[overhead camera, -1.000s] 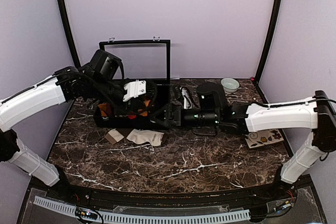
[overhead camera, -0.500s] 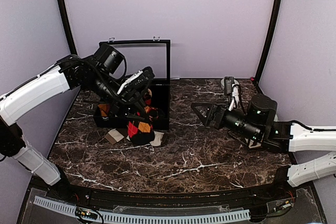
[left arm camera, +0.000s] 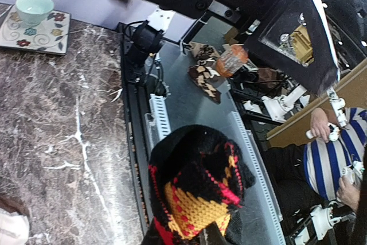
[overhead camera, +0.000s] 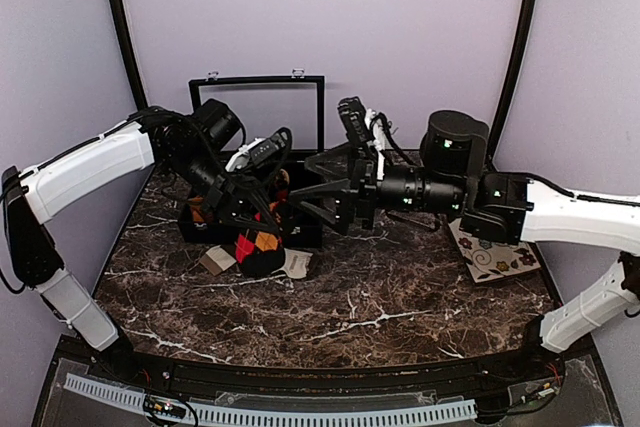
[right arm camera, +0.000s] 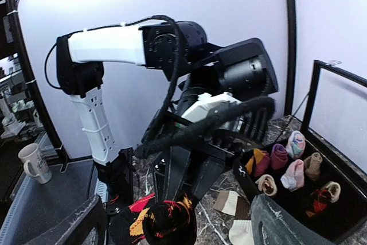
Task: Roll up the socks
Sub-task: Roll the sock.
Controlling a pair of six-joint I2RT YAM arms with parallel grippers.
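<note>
Black-and-red argyle sock [overhead camera: 258, 250] hangs as a thick wad from the left pincer [overhead camera: 252, 230], which is clamped on it well above the tabletop [overhead camera: 350, 322], in front of the box [overhead camera: 195, 234]. In this overhead view the cream socks [overhead camera: 296, 265] lie flat on the marble beneath and beside the wad: two pieces, one with a brown end, neither rolled. The right pincer [overhead camera: 305, 187] hovers near the box's right end with its jaws apart, holding nothing. From the left wrist, the one argyle wad fills the lower middle, folded over itself with its diamonds showing and pinched at the bottom edge. A scrap of cream shows at the lower left, and one bowl [left arm camera: 33, 7] sits on one mat [left arm camera: 35, 27] at the far corner. From the right wrist, both fingers stand wide at the lower corners with nothing between them, and the wad hangs ahead. The two cream pieces lie flat by the box, which holds about eight bundles [right arm camera: 293, 175]. I judge the argyle roll gathered but not yet tidy or put away, and the cream roll not yet begun.
</note>
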